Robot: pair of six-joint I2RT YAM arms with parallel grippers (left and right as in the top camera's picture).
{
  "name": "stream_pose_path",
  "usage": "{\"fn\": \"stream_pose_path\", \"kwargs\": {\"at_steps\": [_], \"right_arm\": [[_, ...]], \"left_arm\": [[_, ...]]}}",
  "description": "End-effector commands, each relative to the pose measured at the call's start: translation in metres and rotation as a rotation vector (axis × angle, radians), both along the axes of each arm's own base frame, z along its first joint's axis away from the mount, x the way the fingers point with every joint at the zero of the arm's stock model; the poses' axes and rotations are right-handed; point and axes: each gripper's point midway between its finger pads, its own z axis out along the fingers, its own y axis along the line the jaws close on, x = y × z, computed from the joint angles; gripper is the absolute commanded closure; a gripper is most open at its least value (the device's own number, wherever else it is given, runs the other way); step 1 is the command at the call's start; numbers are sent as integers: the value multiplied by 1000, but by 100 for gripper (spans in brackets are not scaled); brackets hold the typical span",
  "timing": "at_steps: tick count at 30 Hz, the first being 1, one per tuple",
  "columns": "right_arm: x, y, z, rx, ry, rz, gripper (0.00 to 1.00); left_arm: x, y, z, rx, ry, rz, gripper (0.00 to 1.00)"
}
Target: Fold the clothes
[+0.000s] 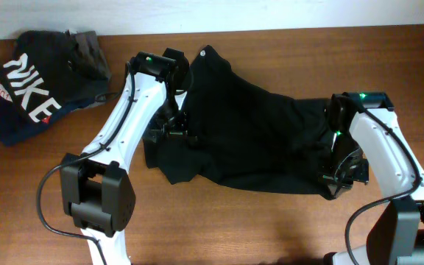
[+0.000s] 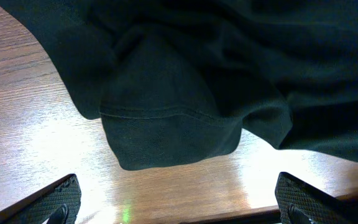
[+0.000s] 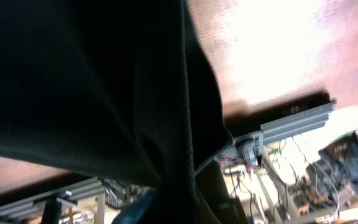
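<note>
The clothes, a black T-shirt (image 1: 249, 125), lie rumpled across the middle of the table, with a small white mark (image 1: 203, 53) at the far end. My left gripper (image 1: 169, 134) hovers at the shirt's left side. In the left wrist view that gripper (image 2: 178, 190) is open wide, a hemmed sleeve (image 2: 166, 124) lies just ahead of its fingers (image 2: 58, 199), and only bare wood shows between them. My right gripper (image 1: 335, 177) is at the shirt's right front corner. In the right wrist view it (image 3: 179, 208) is shut on the black fabric (image 3: 86, 81), which drapes down into the jaws.
A dark garment with white NIKE lettering (image 1: 28, 88) lies at the back left, with a grey folded garment (image 1: 90, 46) beside it. The table's front edge (image 2: 260, 214) runs close under my right gripper. Metal framing (image 3: 291, 121) shows past the table's edge.
</note>
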Motion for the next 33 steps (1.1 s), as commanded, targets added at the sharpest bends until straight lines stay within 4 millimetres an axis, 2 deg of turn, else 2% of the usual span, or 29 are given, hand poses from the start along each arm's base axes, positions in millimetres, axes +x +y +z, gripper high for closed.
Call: {"fn": "stream_pose_path", "kwargs": {"at_steps": [1,2,7,10,11,15,18,19,21,22,23,26,29,31,32,33], "right_arm": [[-7,2,18,-13,-49,-39,96],[-8,2,22,-17,-68,-47,95],[-12,2,38,-15,-176,-53,78],[-15,3,43,-10,-205,-54,55],[-15,3,44,-8,-210,-55,44],[1,3,41,-7,-277,-56,44],[32,3,39,-4,-404,-57,42],[59,1,39,-6,-512,-59,32],[87,-4,43,-14,-629,-67,26],[97,-7,46,-18,-669,-73,25],[119,-12,50,-15,-758,-75,25],[152,-25,53,-29,-861,-69,26],[178,-45,31,-50,-866,-53,25],[189,-60,6,-60,-829,-65,25],[199,-67,-15,-27,-810,-89,24],[204,-66,-23,10,-812,-83,24]], "left_arm": [[1,3,1,12,-10,6,1],[1,3,1,12,-10,6,1],[3,2,1,8,-20,7,1],[3,2,1,8,-21,7,1],[3,2,1,8,-21,7,1],[3,2,1,8,-20,7,1],[3,2,1,8,-20,7,1],[3,2,1,8,-19,7,1],[3,2,1,8,-19,7,1],[3,2,1,8,-19,7,0],[3,2,1,8,-19,7,1],[3,2,1,8,-20,7,1],[3,2,1,8,-20,7,1],[3,2,1,8,-19,7,1],[3,2,1,8,-19,7,1],[3,2,1,8,-20,7,0]]}}
